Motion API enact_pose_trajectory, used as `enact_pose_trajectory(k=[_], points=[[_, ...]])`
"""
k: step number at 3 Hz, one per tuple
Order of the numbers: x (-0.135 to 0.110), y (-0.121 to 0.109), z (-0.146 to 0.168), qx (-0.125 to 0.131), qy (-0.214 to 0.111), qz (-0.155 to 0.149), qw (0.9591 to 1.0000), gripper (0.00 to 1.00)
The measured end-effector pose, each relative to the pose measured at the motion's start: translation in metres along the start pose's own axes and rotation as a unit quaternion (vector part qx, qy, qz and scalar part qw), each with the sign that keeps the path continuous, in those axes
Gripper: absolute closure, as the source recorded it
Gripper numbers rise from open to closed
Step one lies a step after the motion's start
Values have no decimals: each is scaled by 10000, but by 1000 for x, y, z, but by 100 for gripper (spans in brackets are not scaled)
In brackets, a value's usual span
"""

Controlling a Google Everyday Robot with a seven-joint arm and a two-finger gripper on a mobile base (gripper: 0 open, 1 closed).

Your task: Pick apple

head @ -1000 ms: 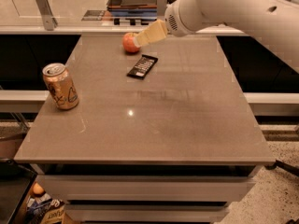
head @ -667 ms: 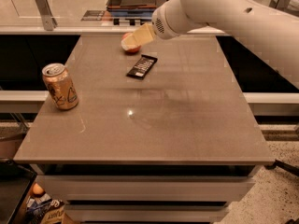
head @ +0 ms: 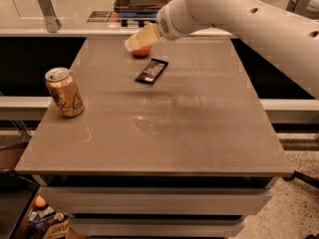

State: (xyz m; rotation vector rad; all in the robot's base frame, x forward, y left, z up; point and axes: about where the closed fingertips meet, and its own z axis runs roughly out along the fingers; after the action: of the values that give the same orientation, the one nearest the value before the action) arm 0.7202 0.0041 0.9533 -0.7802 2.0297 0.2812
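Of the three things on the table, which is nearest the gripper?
The red-orange apple, partly covered by the gripper at the far edge; the black packet lies farther, the gold can farthest.

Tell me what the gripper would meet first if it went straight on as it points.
Probably the grey-brown table top towards its left side, or the gold can there; depth is unclear.
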Motion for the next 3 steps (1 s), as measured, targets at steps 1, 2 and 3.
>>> enact_pose_trajectory(k=[1,2,3], points=[[-14,0,31,-85,-53,-28,9999,0],[-18,6,64,-224,45,-6,9997,0],[-14,13,98,-342,175,94,9992,0]])
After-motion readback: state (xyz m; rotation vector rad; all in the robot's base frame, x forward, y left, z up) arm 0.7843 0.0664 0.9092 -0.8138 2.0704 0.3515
